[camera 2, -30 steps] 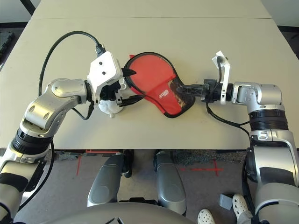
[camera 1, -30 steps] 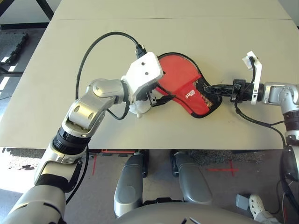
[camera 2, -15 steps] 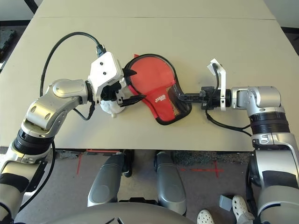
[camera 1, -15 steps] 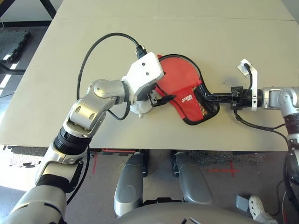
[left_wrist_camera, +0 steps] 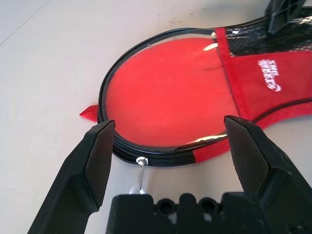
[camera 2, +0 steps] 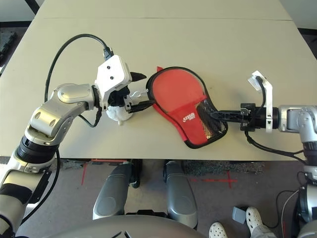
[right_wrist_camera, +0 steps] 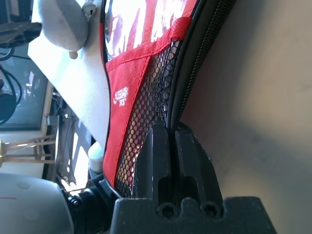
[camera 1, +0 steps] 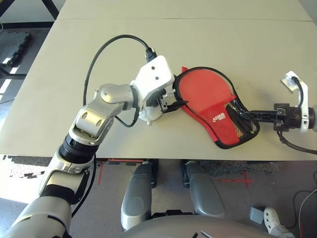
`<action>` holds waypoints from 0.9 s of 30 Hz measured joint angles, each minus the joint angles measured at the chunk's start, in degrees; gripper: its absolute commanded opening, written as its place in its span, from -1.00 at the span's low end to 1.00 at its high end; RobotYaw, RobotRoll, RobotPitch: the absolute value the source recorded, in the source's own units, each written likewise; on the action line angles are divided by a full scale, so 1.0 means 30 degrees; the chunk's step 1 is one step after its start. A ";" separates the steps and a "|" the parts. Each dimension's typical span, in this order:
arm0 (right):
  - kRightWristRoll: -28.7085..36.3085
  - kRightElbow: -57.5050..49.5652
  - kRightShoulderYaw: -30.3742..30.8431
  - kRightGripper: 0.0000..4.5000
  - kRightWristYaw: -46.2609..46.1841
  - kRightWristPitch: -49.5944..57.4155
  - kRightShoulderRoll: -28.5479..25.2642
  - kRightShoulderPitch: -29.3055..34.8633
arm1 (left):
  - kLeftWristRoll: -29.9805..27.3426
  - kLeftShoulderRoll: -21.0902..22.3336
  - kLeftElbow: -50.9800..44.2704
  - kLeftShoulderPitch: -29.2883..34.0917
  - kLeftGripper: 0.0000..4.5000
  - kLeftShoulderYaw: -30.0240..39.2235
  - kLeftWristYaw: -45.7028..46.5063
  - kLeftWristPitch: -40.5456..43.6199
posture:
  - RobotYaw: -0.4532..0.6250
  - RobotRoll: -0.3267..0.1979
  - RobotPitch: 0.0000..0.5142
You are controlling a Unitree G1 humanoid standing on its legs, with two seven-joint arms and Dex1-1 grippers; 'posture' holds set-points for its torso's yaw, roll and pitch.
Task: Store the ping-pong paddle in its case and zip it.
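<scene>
1. A red paddle-shaped fabric case [camera 1: 210, 101] with a black zipper edge, black mesh pocket and white logo lies flat on a pale beige surface [camera 1: 228, 44], its round end toward the robot's left and its narrow mesh end toward the robot's right.

2. The right gripper [camera 2: 216, 115] has its two black fingers closed together on the case's narrow end, pinching the mesh and zipper edge, as the right wrist view shows.

3. The left gripper [left_wrist_camera: 168, 146] hovers just beside the case's round end with its fingers spread wide apart and holding nothing. A small silver zipper pull [left_wrist_camera: 141, 162] sits on the case's edge between them, and a white fluffy plush charm [camera 1: 148, 115] rests on the surface right by that end.

4. The ping-pong paddle itself cannot be made out; whether it already sits inside the case cannot be told, though the round end looks closed along its black rim.

5. Judged from this layout, the zipping step is in hand: the right fingers anchor the case while the left fingers line up on the pull. The next move seems to call for closing the left fingers on the pull or its charm and drawing it along the edge while the far end stays taut.

6. Beyond the case the surface is bare, with a seam running across its far part. Below its near edge is grey floor with red tape marks [camera 1: 237, 179], and a person's light shoe [camera 1: 274, 216] shows near the right-hand corner.
</scene>
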 measured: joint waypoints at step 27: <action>0.1007 -0.2027 -0.1114 0.00 0.0237 -0.2036 -0.2687 0.3411 | 0.0199 -0.0124 0.0132 -0.0027 1.00 0.0001 -0.0399 -0.0306 | -0.07 0.25 0.11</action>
